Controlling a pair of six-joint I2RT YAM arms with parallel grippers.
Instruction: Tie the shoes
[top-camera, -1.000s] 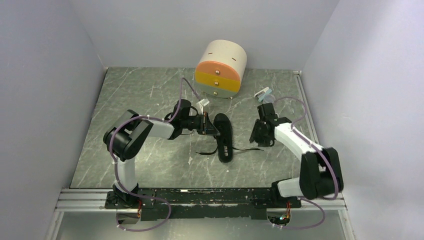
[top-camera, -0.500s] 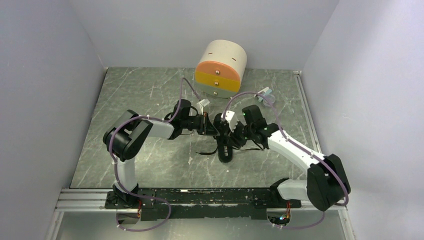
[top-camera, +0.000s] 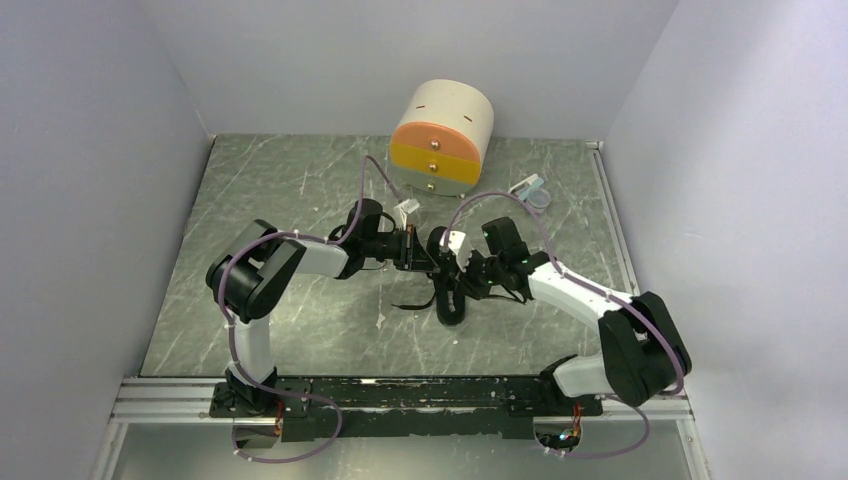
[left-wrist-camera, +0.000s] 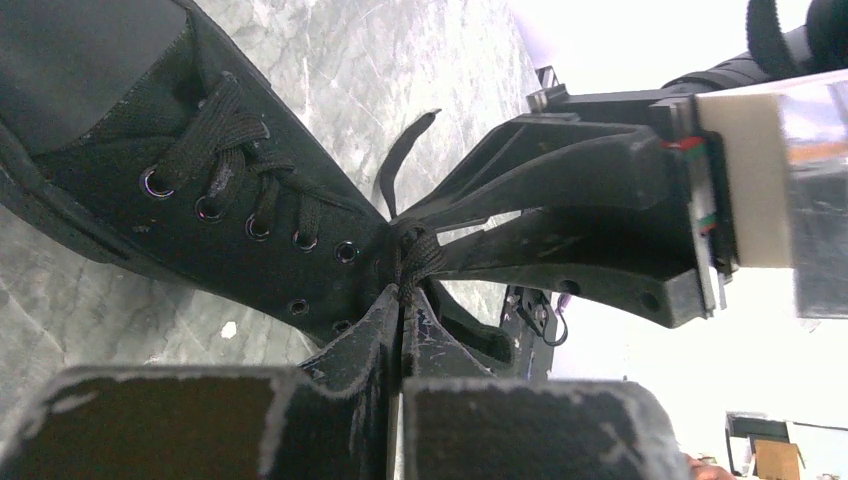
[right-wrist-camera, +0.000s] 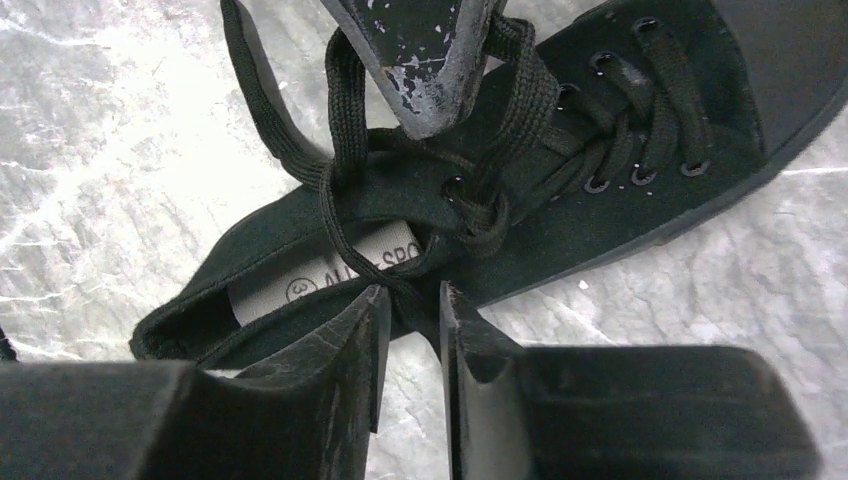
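The small black lace-up shoe (top-camera: 451, 308) lies mid-bench, lengthwise from near to far, between my two arms and nearer than the round drawer box (top-camera: 443, 140). Its thin black laces (right-wrist-camera: 345, 130) are drawn up from the top eyelets and cross in a loose twist above the tongue.

My left pincer (left-wrist-camera: 400, 330) comes in from the left and is pressed closed on a lace strand right at that twist. My right pincer (right-wrist-camera: 412, 330) sits over the shoe's opening from the right. Its fingers (right-wrist-camera: 340, 350) are a narrow gap apart with a strand running between them, and I cannot tell whether it is gripping.

I judge the step in hand to be cinching this first crossing. I'd make sure the right side has one strand only, not the tongue or collar. Then I'd draw the ends apart to left and right, low over the bench (top-camera: 300, 190) and evenly, because a light shoe could lift or swivel under a lopsided pull.
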